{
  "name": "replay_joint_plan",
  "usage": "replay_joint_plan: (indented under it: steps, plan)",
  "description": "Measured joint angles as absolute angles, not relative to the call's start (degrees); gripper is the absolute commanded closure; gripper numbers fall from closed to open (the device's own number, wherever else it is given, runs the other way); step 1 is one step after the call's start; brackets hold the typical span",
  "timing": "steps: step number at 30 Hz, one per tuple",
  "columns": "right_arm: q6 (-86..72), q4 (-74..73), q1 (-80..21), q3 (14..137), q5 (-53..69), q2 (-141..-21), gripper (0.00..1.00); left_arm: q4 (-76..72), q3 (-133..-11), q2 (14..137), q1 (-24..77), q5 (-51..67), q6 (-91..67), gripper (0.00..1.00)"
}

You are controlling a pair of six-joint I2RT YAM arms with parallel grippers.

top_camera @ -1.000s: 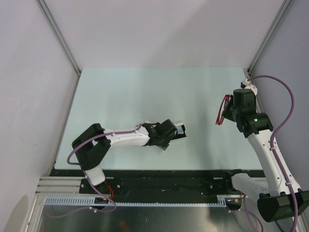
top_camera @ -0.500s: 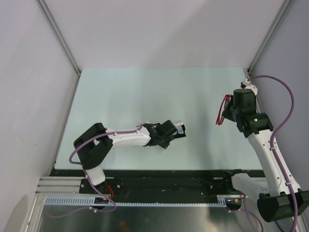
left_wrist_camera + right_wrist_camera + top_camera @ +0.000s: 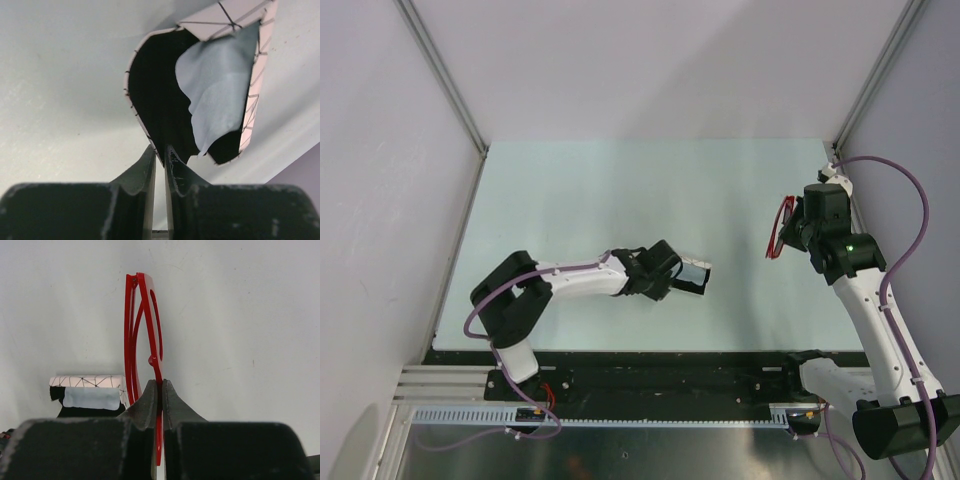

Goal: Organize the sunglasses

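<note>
Sunglasses (image 3: 128,335): thin, curved, glossy red plastic

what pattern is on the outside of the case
The case is white with thin black geometric lines, clearest in the left wrist view.

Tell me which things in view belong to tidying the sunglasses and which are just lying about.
Job: sunglasses, pinched in the right claw; case, open, its rim nipped by the left claw.
Lying about: cloth, hanging in the case's mouth, likely in the way.
</note>
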State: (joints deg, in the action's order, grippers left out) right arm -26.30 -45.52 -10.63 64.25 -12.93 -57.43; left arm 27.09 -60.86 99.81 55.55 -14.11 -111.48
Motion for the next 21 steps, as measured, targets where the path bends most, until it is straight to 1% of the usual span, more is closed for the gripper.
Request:
replay_joint_plan:
  steps: [2, 6, 7, 16, 21]
  plan:
    - [-26.3, -45.47, -10.63, 64.25, -12.78, -57.43, 1.0, 27.07, -60.86, 99.81, 54.72, -12.97, -110.26, 0.93]
    - [-26.35, -45.43, -10.63, 64.23, -12.58, -57.43, 1.0, 26.92, -61.08, 99.81, 53.43, -11.92, -106.76, 0.97]
    - [-26.41, -45.36, -10.63, 64.18, -12.56, -57.41, 1.0, 26.96, -61.28, 99.81, 53.28, -11.81, -105.71, 1.0]
    - [-26.02, -45.32, -10.59, 63.55, -11.07, -57.41, 1.0, 27.16, -64.4, 100.53, 51.92, -10.83, -91.48, 0.99]
    - [-23.64, -45.36, -10.59, 63.55, -8.08, -57.41, 1.0, 27.05, -65.69, 102.06, 49.15, -6.09, -80.38, 0.98]
